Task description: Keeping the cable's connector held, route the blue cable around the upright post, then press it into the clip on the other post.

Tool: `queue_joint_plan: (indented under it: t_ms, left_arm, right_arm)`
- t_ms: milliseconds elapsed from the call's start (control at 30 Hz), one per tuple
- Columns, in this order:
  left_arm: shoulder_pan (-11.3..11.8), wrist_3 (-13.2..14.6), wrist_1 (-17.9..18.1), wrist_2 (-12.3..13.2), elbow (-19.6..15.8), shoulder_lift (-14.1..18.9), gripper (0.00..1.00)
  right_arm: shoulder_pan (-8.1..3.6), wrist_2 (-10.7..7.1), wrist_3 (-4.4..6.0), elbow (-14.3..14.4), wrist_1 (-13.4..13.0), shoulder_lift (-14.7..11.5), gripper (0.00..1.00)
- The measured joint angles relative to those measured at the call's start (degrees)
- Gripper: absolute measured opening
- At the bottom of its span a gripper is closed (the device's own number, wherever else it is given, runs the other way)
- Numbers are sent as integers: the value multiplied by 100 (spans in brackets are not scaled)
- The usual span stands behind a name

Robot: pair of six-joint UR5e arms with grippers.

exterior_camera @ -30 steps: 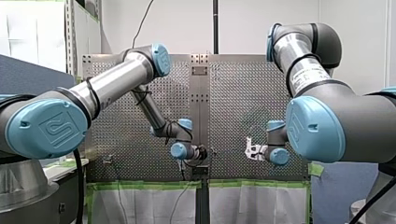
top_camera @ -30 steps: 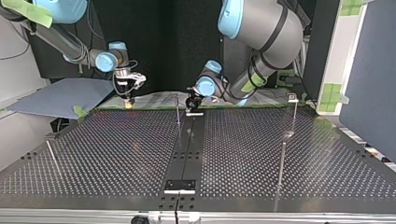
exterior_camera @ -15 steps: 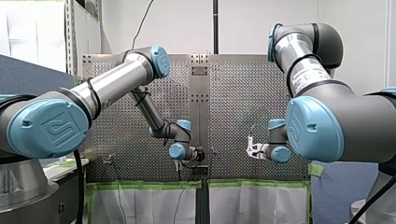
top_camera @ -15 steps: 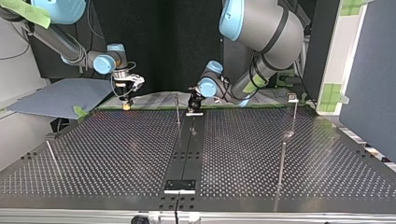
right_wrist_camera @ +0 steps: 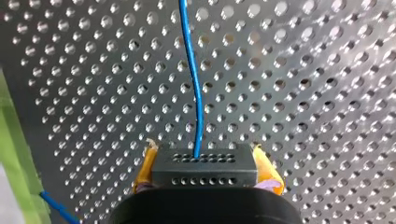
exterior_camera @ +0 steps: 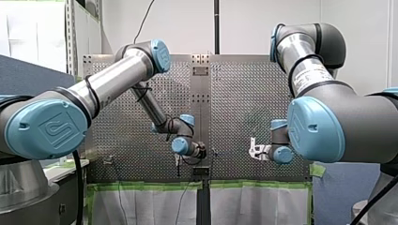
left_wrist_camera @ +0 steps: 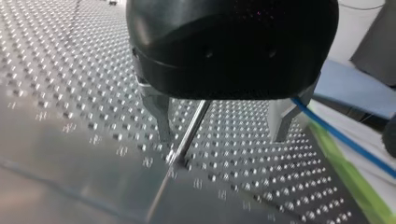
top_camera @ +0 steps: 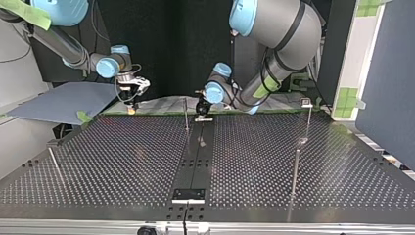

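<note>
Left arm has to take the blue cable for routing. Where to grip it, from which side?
Likely the straight blue cable run just ahead of the connector, which my right gripper clamps between yellow pads. Come at it crosswise, jaws straddling the run: it's thin and straight there, so it should centre. My left gripper stands open, the cable passing beside it.

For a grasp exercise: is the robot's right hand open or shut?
Shut on the black connector: in the right wrist view, yellow pads of the right hand press both its sides, the blue cable running ahead.
</note>
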Motion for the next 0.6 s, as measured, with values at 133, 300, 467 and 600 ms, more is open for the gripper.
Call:
queue_joint_plan:
  t_ms: [133, 300, 467, 600]
  left_arm:
    - [-78, 197, -198, -16, -56, 16, 100]
    - [-102, 441, -445, -25, -265, 17, 100]
    - [-161, 723, -713, -8, -472, 52, 100]
    - [-229, 920, -763, 6, -506, 94, 100]
  right_arm:
    - [-52, 1, -15, -1, 46, 1, 0]
    - [-67, 2, -41, -5, 65, 0, 0]
    - [-65, 2, -92, -11, 68, 0, 0]
    - [-67, 3, -110, -11, 88, -1, 0]
